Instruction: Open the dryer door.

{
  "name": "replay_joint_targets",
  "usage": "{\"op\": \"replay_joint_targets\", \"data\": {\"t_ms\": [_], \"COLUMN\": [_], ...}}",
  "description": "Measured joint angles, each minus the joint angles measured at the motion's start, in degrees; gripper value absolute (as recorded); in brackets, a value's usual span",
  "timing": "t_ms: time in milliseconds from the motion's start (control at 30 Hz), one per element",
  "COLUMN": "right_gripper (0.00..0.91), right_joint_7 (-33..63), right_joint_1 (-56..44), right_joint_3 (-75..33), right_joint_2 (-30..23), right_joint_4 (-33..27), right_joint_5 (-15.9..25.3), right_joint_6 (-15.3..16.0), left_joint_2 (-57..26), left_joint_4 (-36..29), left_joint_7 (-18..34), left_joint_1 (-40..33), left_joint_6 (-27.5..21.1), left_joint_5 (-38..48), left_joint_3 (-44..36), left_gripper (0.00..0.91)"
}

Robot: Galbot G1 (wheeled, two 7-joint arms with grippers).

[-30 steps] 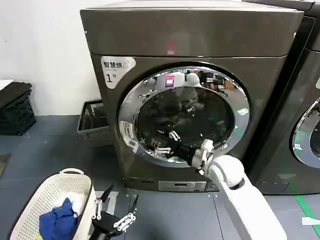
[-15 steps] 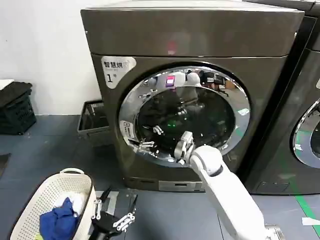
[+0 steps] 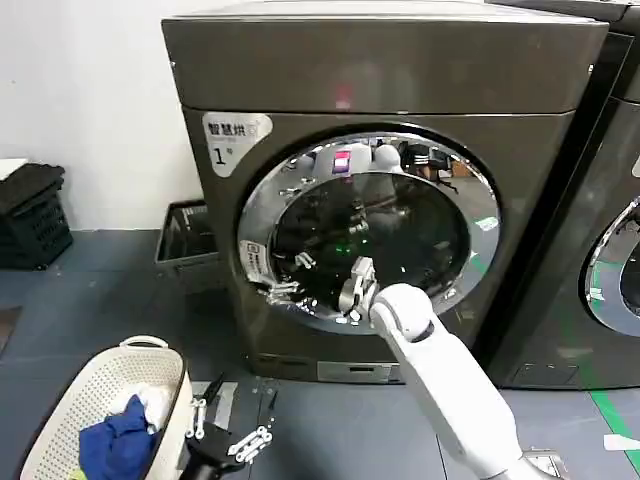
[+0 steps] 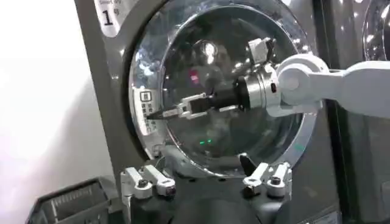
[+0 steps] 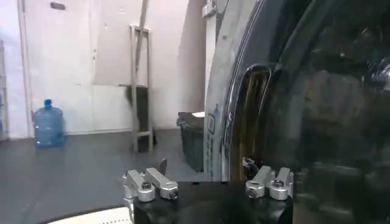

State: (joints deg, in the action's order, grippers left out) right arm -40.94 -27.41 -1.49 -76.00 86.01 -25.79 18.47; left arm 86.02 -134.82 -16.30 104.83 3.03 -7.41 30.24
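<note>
Head view: the right end effector (image 3: 283,290) reaches across the dryer door (image 3: 368,230) to its rim on the label side of the dryer (image 3: 380,70), fingers parted, gripping nothing. The door looks shut. I'd hook the recessed edge there, then pull outward along the hinge arc — steadily. The left end effector (image 3: 228,432) idles open, low beside the laundry basket (image 3: 60,420).

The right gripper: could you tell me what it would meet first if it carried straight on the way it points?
Probably the chrome rim of the dryer door at its left edge: the right gripper reaches across the glass towards it, though depth is uncertain.
</note>
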Motion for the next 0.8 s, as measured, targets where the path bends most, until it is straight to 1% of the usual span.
{"op": "replay_joint_targets", "data": {"t_ms": [100,400,667,800], "right_gripper": [0.907,0.907,0.907,0.907], "right_joint_7": [-1.47,-7.29,-10.94,-13.35], "right_joint_1": [0.00,0.02,-0.02,-0.25], "right_joint_3": [0.02,-0.27,-0.74,-1.22], "right_joint_2": [0.25,1.25,1.85,2.40], "right_joint_4": [0.25,0.43,0.34,0.22], "right_joint_5": [-0.97,-1.07,-0.90,-0.88], "right_joint_6": [0.52,1.22,1.22,1.24], "left_joint_2": [-0.03,-0.61,-1.51,-2.19], "left_joint_4": [0.00,-0.38,-1.07,-0.91], "left_joint_7": [-0.25,-0.41,-0.32,-1.63], "left_joint_1": [-0.11,-0.57,-1.86,-3.35], "left_joint_6": [-0.36,-1.51,-4.10,-4.32], "left_joint_5": [-0.02,-0.27,3.53,4.24], "left_joint_3": [0.38,1.75,3.51,5.19], "left_gripper": [0.907,0.907,0.907,0.907]}}
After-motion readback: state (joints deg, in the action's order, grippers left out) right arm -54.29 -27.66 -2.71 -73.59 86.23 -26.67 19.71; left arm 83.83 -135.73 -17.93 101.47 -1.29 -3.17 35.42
